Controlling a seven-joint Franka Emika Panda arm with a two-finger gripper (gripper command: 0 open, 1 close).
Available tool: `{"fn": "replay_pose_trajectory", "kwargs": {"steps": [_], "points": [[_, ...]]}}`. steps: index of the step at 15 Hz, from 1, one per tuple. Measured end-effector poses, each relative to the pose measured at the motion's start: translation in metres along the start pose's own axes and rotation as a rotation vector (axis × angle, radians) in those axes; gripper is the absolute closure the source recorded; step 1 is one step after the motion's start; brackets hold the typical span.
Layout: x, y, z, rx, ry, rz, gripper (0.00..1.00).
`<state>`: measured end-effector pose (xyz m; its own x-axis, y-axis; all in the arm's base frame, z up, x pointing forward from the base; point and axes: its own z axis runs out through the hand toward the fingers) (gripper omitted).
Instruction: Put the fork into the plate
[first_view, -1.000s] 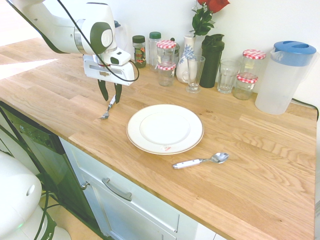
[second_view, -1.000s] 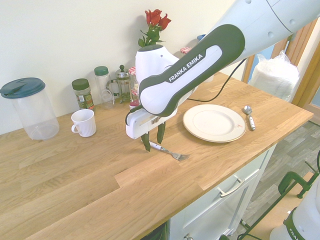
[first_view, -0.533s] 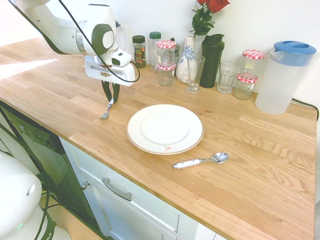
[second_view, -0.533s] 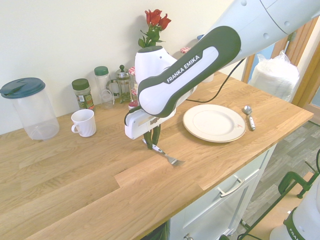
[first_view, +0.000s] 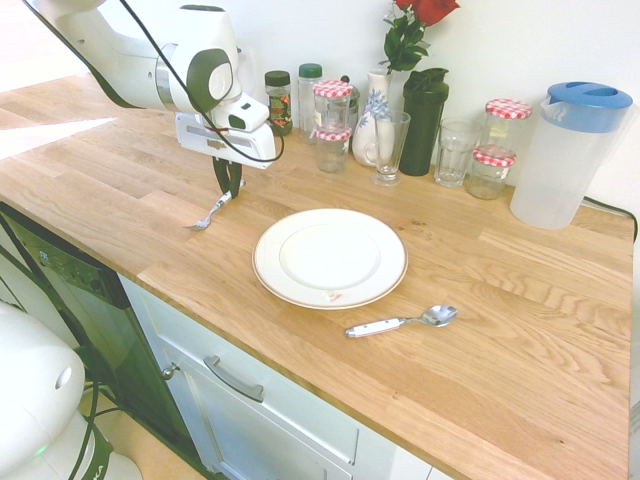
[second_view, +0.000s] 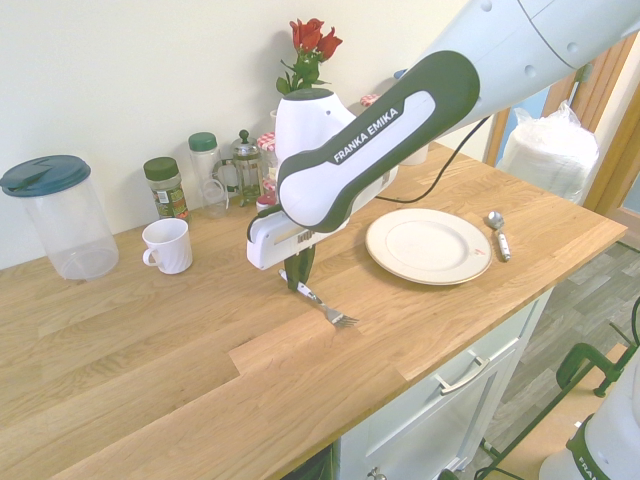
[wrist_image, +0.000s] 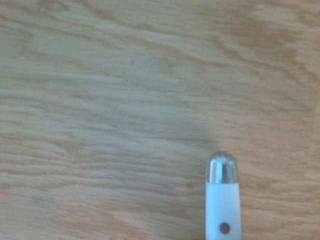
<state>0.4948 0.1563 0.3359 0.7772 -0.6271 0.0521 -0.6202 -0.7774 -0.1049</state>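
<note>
My gripper (first_view: 229, 190) (second_view: 296, 282) is shut on the handle of the small silver fork (first_view: 206, 214) (second_view: 328, 308). The fork still lies on the wooden counter, tines toward the front edge. The fork's pale handle end (wrist_image: 223, 200) shows close up in the wrist view over bare wood. The round cream plate (first_view: 330, 257) (second_view: 428, 245) with a thin gold rim lies flat and empty on the counter, a short way to the right of the gripper in the first exterior view.
A white-handled spoon (first_view: 400, 322) (second_view: 497, 231) lies beyond the plate. Along the wall stand jars (first_view: 332, 110), a vase with red roses (first_view: 378, 120), a black shaker (first_view: 424, 120), glasses (first_view: 456, 152) and a blue-lidded pitcher (first_view: 568, 152). A white mug (second_view: 168, 245) stands behind the gripper.
The fingers have shut on the fork's handle, and the fork still lies on the counter.
</note>
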Motion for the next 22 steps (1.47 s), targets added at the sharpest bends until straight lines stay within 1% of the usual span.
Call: {"fn": "replay_pose_trajectory", "kwargs": {"steps": [3, 8, 13, 18, 22], "points": [[0.005, 0.026, -0.02, 0.035, 0.006, 0.03, 1.0], [0.015, 0.09, -0.066, 0.1, 0.048, 0.093, 1.0], [0.045, 0.166, -0.08, 0.146, 0.051, 0.184, 1.0], [0.074, 0.211, -0.082, 0.136, 0.066, 0.287, 1.0], [0.096, 0.227, -0.075, 0.105, 0.074, 0.345, 1.0]]}}
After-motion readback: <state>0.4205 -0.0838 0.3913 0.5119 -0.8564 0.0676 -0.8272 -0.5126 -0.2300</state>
